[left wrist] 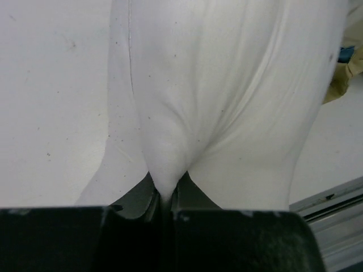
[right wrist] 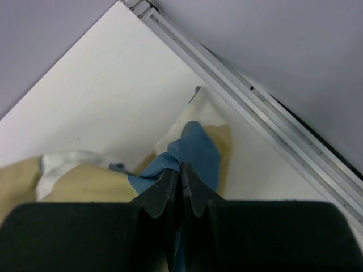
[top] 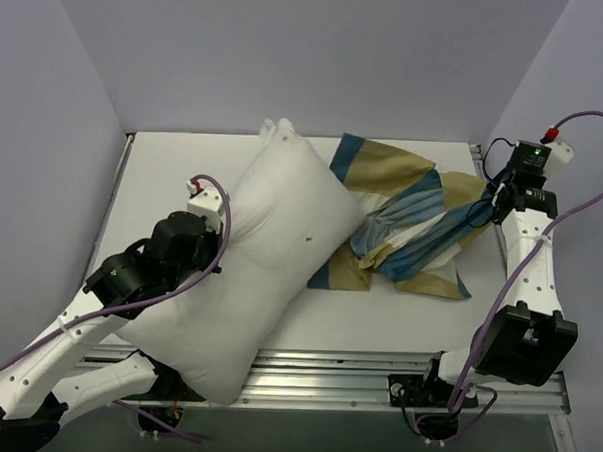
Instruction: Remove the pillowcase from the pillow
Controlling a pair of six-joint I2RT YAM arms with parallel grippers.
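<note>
Your left hand (left wrist: 168, 197) pinches the pillow (left wrist: 227, 85), right hand (right wrist: 181, 173) the pillowcase (right wrist: 197, 148). Loosen up and the overhanging pillow may slide off.

The pillow (top: 271, 245) lies slantwise across the left and middle of the worktop (top: 174, 160), its near corner hanging over the front rail (top: 375, 374). The pillowcase (top: 411, 231) lies bunched just right of it, touching its right edge, with no part of the pillow inside. The left hand (left wrist: 167, 195) pinches the pillow's left side; the right hand (right wrist: 181, 170) pinches the pillowcase's right end, near the worktop's right edge.
</note>
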